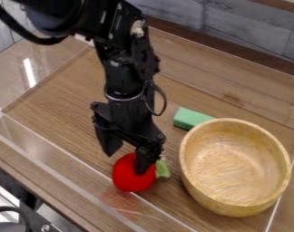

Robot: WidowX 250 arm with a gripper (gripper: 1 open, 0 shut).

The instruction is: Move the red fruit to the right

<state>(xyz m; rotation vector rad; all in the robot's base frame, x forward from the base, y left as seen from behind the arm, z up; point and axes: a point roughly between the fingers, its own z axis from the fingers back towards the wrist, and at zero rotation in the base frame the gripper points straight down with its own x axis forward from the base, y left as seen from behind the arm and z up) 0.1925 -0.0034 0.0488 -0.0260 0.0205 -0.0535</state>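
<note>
The red fruit [130, 178] lies on the wooden table near the front wall, its green leaves [161, 169] pointing toward the bowl. My black gripper [126, 155] hangs straight down right over it, open, with one finger to the fruit's left and the other [144, 159] in front of its top. The fingers straddle the fruit's upper part; whether they touch it cannot be told. The arm hides the top of the fruit.
A wooden bowl [236, 201] stands just right of the fruit. A pale green flat block [192, 118] lies behind the bowl. Clear plastic walls [53, 172] fence the table on the front and left.
</note>
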